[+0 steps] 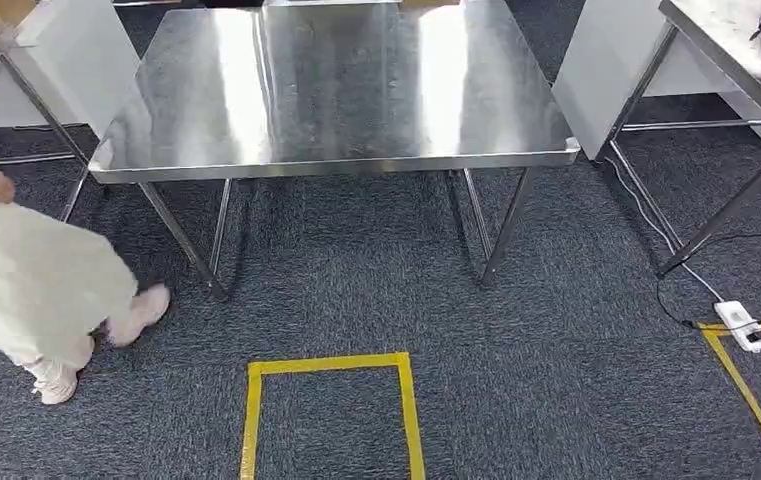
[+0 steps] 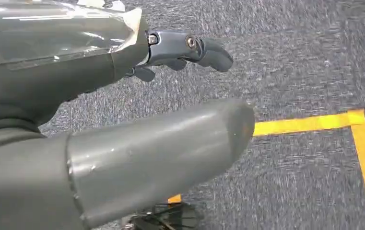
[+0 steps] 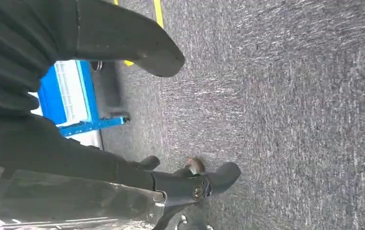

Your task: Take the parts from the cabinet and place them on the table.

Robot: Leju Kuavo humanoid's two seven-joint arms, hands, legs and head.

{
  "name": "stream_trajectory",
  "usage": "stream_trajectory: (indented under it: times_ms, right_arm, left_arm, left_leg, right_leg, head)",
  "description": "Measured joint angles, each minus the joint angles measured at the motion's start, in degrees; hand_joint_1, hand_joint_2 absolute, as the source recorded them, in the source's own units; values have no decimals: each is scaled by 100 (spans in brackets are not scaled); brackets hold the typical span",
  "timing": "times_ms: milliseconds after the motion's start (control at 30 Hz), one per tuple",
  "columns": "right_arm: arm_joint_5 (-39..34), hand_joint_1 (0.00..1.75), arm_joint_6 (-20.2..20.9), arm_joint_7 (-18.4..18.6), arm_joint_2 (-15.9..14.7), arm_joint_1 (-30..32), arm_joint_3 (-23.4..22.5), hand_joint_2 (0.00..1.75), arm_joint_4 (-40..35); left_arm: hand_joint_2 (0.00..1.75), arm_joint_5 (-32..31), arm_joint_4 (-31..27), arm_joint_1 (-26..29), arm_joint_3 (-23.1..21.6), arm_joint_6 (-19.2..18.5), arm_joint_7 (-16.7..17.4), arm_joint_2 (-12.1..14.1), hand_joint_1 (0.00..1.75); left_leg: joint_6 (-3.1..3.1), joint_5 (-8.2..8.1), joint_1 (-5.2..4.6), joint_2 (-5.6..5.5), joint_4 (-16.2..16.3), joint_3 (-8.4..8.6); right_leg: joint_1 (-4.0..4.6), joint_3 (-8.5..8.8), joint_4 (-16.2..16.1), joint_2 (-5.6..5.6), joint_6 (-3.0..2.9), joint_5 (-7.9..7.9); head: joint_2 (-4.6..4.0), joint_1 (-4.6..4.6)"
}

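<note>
No legible writing. Steel table (image 1: pixel 336 90) bare ahead. Left hand (image 2: pixel 123 139) and right hand (image 3: pixel 137 158) hang over carpet (image 1: pixel 556 330), fingers apart, holding nothing.

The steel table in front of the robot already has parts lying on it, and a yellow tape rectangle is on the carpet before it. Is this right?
Not quite. In the head view the steel table top is bare; no parts lie on it. The yellow tape rectangle is indeed on the carpet before it.

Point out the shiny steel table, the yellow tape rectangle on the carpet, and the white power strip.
Shiny steel table (image 1: pixel 356 160), head view, front edge.
Yellow tape rectangle (image 1: pixel 328 364), head view, far strip.
White power strip (image 1: pixel 742 325), head view, its body.
</note>
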Motion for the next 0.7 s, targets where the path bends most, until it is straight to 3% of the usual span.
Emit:
stream_trajectory:
  times_ms: [33, 67, 133, 167, 200, 300, 333, 367, 433, 467, 500, 533, 567, 633, 667, 700]
  right_arm:
    - [-2, 0, 0, 0, 0, 9, 0, 175, 0]
    - [-2, 0, 0, 2, 4, 11, -2, 175, 0]
    - [-2, 0, 0, 0, 15, 0, -2, 175, 0]
    - [-2, 0, 0, -2, 28, 0, -2, 175, 0]
    - [-2, 0, 0, -6, 35, -1, -2, 175, 0]
    - [0, 0, 0, -35, 44, 0, -2, 175, 0]
    - [0, 0, 0, -35, 39, 1, -2, 175, 0]
    - [2, 0, 0, -35, 31, 1, -2, 175, 0]
    - [13, 0, 0, -33, 37, 2, -4, 175, 2]
    - [15, 0, 0, -31, 31, 6, -4, 175, 2]
    - [15, 0, 0, -24, 33, 13, -9, 175, 2]
    - [15, 0, 0, -24, 26, 18, -11, 175, 2]
    - [15, 0, 0, -20, 18, 18, -11, 175, 2]
    - [15, 0, -2, -22, 11, 7, -11, 175, 2]
    - [15, 0, -2, -35, 15, 2, -11, 175, 2]
    - [13, 0, -2, -41, 22, -3, -11, 175, 2]
  left_arm:
    - [0, 0, 0, 2, 2, 0, 0, 0, 0]
    - [0, 0, 0, 1, 2, -2, 0, 0, 0]
    - [0, 0, -2, -8, 2, -2, 0, 4, 0]
    - [0, 0, -2, -20, 2, -2, 0, 13, 0]
    - [0, -4, -2, -31, 0, -2, 4, 13, 0]
    - [0, -11, -2, -31, 2, -2, 9, 15, 0]
    - [0, -11, -2, -33, 2, -2, 9, 13, 0]
    - [0, -11, -2, -39, 2, -2, 7, 0, 0]
    - [0, -9, -2, -38, 2, -2, 9, 4, 0]
    - [0, -11, -2, -34, 2, -2, 9, 4, 0]
    - [0, -11, 0, -32, 2, -2, 9, 2, 0]
    - [0, -13, 0, -28, 2, -2, 9, -7, 0]
    - [0, -15, 0, -24, 2, -2, 11, -15, 0]
    - [0, -20, 0, -25, 2, -2, 13, -33, 0]
    - [0, -24, 0, -28, 2, 0, 13, -28, 0]
    - [0, -26, 0, -31, 2, 0, 17, -22, 0]
  left_leg:
    - [-3, 77, 7, 1, -36, 47]
    - [4, 262, 11, 2, -308, 202]
    - [60, 754, 11, 2, -1344, 767]
    - [120, 779, -8, -6, -1710, 948]
    - [136, 770, -26, -2, -1797, 975]
    - [221, 817, -69, -7, -1787, 907]
    - [301, 907, -1, 8, -1912, 940]
    - [323, 942, -17, 25, -1952, 943]
    - [367, 979, -29, 29, -1950, 886]
    - [373, 996, -37, 34, -1948, 857]
    - [365, 1016, -37, 33, -1944, 828]
    - [348, 1032, -35, 31, -1942, 810]
    - [329, 1045, -25, 27, -1934, 796]
    - [293, 1040, 5, 21, -1855, 753]
    - [242, 1021, -16, 23, -1784, 716]
    - [183, 1000, -53, 18, -1725, 673]
  right_leg:
    - [4, -4, 10, 0, -8, 5]
    - [6, -4, 21, 2, -8, 5]
    - [12, 4, 37, 17, -6, 4]
    - [21, 0, 35, 18, 2, 7]
    - [96, -32, 62, 16, 40, 6]
    - [56, -77, 28, 11, 143, 70]
    - [91, -110, 61, 10, 181, 37]
    - [67, -182, 179, 19, 181, -60]
    - [29, -542, 992, 19, 110, -503]
    - [4, -757, 1488, 20, 110, -697]
    - [-5, -888, 1820, 19, 144, -791]
    - [-31, -875, 1859, 18, 206, -764]
    - [-59, -705, 1583, 17, 282, -639]
    - [-120, -123, 540, 14, 433, -266]
    - [-157, 88, 91, 17, 462, -226]
    - [-78, 35, 102, 71, 385, -217]
  head:
    - [0, 0]
    - [0, -4]
    - [0, -11]
    - [0, -11]
    - [0, -9]
    - [0, -11]
    - [0, -9]
    - [0, -2]
    - [0, 28]
    - [0, 22]
    - [0, 35]
    - [0, 44]
    - [0, 44]
    - [0, 48]
    - [0, 70]
    - [0, 99]
